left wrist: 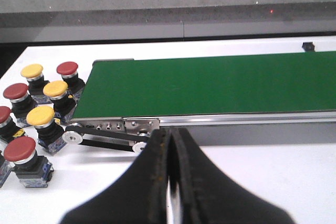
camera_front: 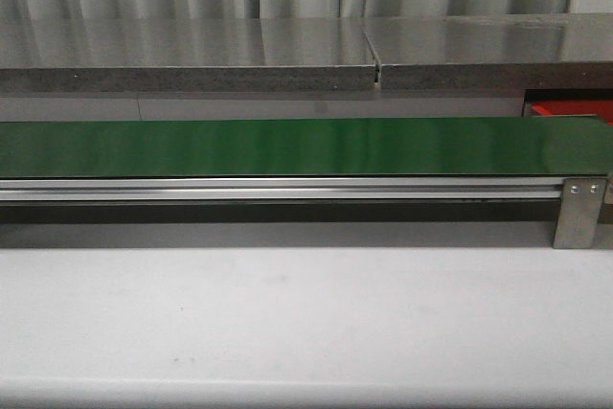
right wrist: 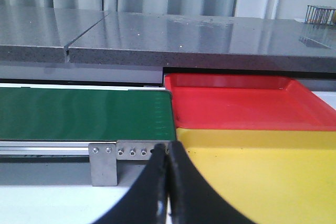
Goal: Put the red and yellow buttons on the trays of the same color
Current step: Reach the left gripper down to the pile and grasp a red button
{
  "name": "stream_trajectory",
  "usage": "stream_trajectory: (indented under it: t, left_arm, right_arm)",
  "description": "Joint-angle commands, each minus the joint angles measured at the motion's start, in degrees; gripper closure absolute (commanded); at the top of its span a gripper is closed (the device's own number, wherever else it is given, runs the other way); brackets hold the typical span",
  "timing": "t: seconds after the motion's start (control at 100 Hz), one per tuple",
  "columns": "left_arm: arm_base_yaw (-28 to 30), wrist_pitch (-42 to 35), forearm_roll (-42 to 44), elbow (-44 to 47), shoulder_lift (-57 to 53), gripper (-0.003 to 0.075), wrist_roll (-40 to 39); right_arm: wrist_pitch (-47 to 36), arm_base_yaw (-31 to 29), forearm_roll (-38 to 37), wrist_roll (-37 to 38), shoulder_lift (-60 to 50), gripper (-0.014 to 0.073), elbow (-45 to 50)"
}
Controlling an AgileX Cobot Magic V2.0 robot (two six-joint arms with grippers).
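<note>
Black-fingered left gripper (left wrist: pixel 170 174) and right gripper (right wrist: pixel 169 182) both hang level, jaws pressed together, facing the green belt (left wrist: pixel 210 82).

At least eight buttons sit together: four red buttons (left wrist: pixel 67 68), three yellow buttons (left wrist: pixel 32 70) and one cut off at the left edge. Two trays: one red tray (right wrist: pixel 236 100), one yellow tray (right wrist: pixel 262 174). One green conveyor belt (camera_front: pixel 287 146).

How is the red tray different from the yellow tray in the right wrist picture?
The red tray is red, while the yellow tray is yellow. The red tray lies farther from the camera, next to the grey ledge; the yellow tray lies nearer, partly hidden by the right gripper. The red tray's raised rim shows along its far side; the yellow tray's far rim shows where it meets the red one. Both hold no buttons and sit at the end of the green belt.
</note>
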Motion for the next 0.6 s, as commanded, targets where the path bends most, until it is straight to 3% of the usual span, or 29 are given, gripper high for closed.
stream_trajectory:
  t: [0.0,0.42,0.49,0.59]
  left_arm:
    - [0.15,-3.63,0.0,-3.97,4.6,0.0741,-0.41]
    - [0.15,-1.26,0.0,-14.4,21.04,0.0727,-0.41]
    - [0.15,-0.84,0.0,-15.61,23.57,0.0655,-0.41]
    - [0.15,-0.94,0.0,-17.0,26.33,0.0442,-0.41]
  right_arm:
    - [-4.27,-0.38,-0.61,-0.2,-0.69,0.0668,-1.27]
    - [-4.27,-0.38,-0.61,-0.2,-0.69,0.0668,-1.27]
    - [-4.27,-0.38,-0.61,-0.2,-0.69,0.0668,-1.27]
    - [-4.27,-0.38,-0.61,-0.2,-0.69,0.0668,-1.27]
